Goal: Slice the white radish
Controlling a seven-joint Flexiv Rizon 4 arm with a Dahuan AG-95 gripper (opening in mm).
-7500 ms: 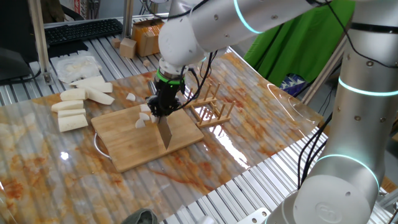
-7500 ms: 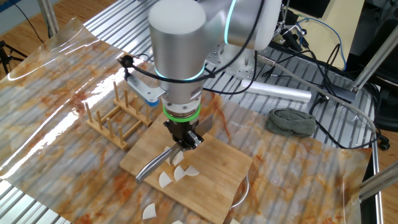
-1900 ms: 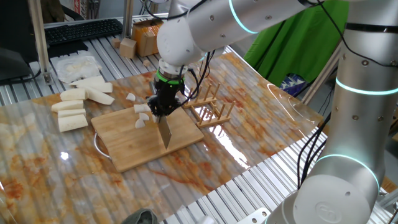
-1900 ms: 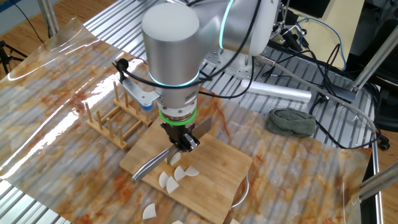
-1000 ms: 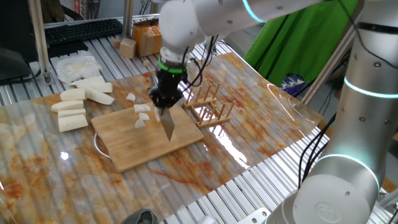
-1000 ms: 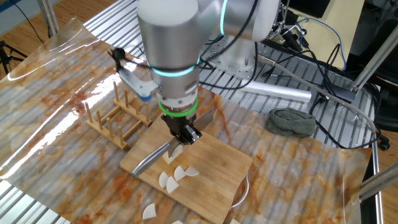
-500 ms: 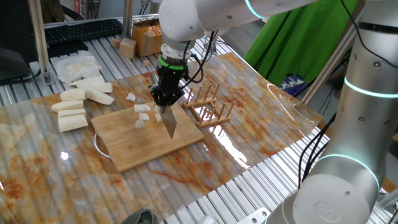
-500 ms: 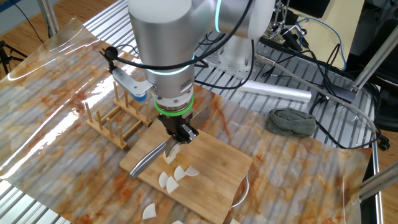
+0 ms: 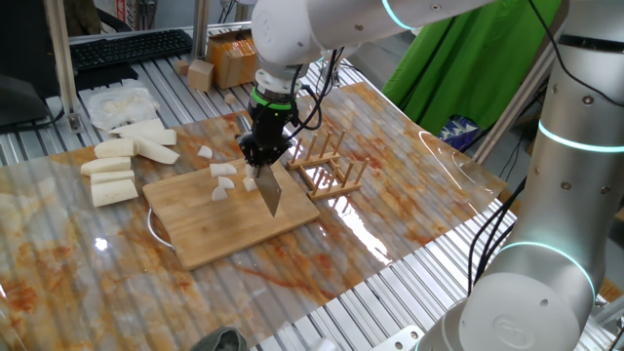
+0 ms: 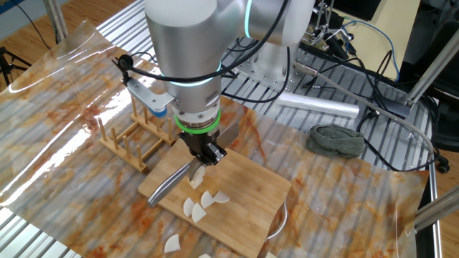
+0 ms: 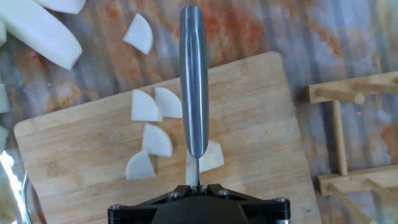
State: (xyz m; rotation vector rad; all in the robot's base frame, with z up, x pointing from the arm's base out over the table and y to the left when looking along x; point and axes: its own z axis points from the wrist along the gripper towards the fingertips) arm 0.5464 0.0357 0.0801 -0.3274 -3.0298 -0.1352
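Several small white wedge chunks of the white radish [image 9: 225, 182] lie on the wooden cutting board [image 9: 224, 234]; they also show in the other fixed view [image 10: 204, 201] and the hand view [image 11: 157, 140]. One more chunk [image 11: 138, 32] lies off the board. My gripper [image 9: 261, 156] is shut on a steel knife [image 9: 270, 192], blade pointing down, held a little above the board beside the chunks. In the hand view the knife [image 11: 194, 81] runs up the middle from the gripper [image 11: 198, 185], over one chunk [image 11: 212, 155]. The gripper also shows in the other fixed view [image 10: 204, 154].
Larger white radish sticks [image 9: 117, 161] lie left of the board. A wooden rack [image 9: 331, 166] stands right beside the board's far side. A white bag [image 9: 117, 102], cardboard boxes [image 9: 229, 58] and a keyboard [image 9: 127, 49] are at the back. A grey cloth [image 10: 336, 140] lies apart.
My gripper has lifted the knife off the board and shifted it a little toward the wooden rack. One more radish chunk now lies with the loose ones on the board.
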